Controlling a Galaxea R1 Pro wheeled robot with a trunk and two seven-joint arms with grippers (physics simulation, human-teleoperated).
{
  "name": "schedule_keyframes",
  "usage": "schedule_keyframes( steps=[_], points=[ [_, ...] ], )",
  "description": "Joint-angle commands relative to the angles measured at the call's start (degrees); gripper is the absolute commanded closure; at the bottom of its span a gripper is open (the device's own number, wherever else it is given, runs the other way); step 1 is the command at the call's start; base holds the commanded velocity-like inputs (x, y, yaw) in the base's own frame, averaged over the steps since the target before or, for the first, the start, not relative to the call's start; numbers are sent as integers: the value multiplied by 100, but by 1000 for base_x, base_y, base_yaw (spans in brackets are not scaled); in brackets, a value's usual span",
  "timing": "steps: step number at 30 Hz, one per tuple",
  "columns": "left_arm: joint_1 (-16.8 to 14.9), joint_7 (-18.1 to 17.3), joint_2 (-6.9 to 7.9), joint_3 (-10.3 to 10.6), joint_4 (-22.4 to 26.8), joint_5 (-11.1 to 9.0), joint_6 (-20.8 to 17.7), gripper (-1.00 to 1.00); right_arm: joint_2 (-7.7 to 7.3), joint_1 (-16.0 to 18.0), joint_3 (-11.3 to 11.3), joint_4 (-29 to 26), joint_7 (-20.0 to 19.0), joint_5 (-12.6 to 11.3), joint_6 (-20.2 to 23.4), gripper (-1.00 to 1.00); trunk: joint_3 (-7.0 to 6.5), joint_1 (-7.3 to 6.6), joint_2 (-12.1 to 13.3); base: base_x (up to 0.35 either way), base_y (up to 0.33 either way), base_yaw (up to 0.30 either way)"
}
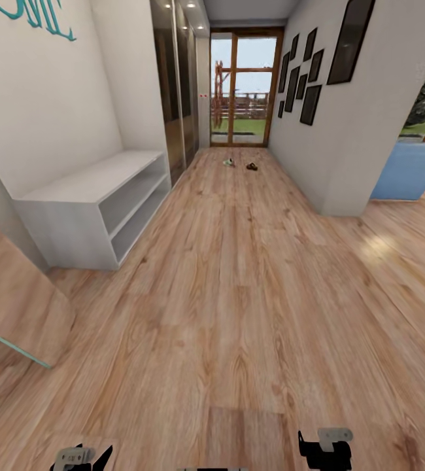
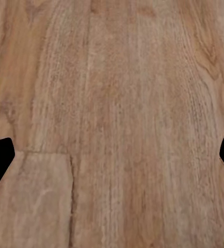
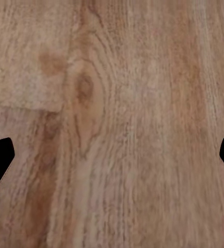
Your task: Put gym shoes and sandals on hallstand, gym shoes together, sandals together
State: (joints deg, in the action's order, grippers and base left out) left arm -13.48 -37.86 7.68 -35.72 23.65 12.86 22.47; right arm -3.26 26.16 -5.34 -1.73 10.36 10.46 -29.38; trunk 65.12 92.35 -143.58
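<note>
The pale grey hallstand (image 1: 95,209) stood against the left wall, its two long open shelf slots and broad low top bare. Far down the corridor floor (image 1: 238,294) (light brown wood-grain planks), near the glass door (image 1: 245,88), lay a pale gym shoe (image 1: 229,162) and, just beside it, a dark brown sandal (image 1: 252,167), too small to tell more. The left gripper (image 2: 112,155) and right gripper (image 3: 112,155) each hung over bare planks with jaws spread wide, holding nothing.
</note>
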Motion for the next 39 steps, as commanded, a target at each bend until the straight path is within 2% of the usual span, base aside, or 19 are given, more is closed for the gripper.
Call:
schedule_keyframes(
  steps=[1, 39],
  points=[
    [-6, -28, -4, -49, -1, 59, 30, -100, 1, 3, -46, 6, 19, 61, -15, -100, 5, 2, -2, 338, -85, 0],
    [-6, -28, -3, -49, -1, 59, 30, -100, 1, 3, -41, 15, 19, 61, -7, -100, 5, 2, -2, 338, -85, 0]
  ],
)
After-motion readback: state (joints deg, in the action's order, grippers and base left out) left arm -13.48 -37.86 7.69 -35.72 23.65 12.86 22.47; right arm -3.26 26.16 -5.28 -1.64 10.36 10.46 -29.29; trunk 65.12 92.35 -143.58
